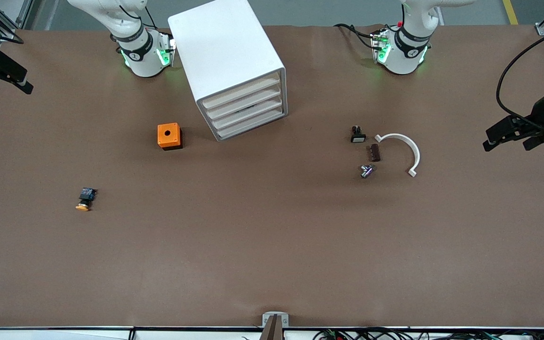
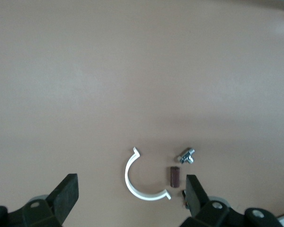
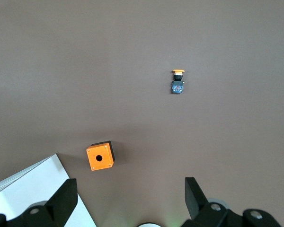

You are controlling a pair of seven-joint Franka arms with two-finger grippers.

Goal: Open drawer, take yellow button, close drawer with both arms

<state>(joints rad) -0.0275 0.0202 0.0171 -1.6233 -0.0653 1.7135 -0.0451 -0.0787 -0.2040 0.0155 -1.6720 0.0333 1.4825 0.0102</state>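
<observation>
The white cabinet [image 1: 227, 61] stands between the two arm bases, and all four beige-fronted drawers [image 1: 246, 111] are shut. The button [image 1: 84, 199], black with an orange-yellow cap, lies on the table toward the right arm's end. It also shows in the right wrist view [image 3: 178, 82]. My right gripper [image 1: 5, 87] is open and empty, held high over the right arm's end of the table [image 3: 131, 196]. My left gripper [image 1: 513, 141] is open and empty, held high over the left arm's end [image 2: 131, 194]. Neither gripper touches anything.
An orange box with a round hole [image 1: 169, 136] sits beside the cabinet toward the right arm's end. Toward the left arm's end lie a white half-ring [image 1: 404, 148], a brown block [image 1: 375, 152], a small metal part [image 1: 366, 171] and a black part with a white face [image 1: 357, 135].
</observation>
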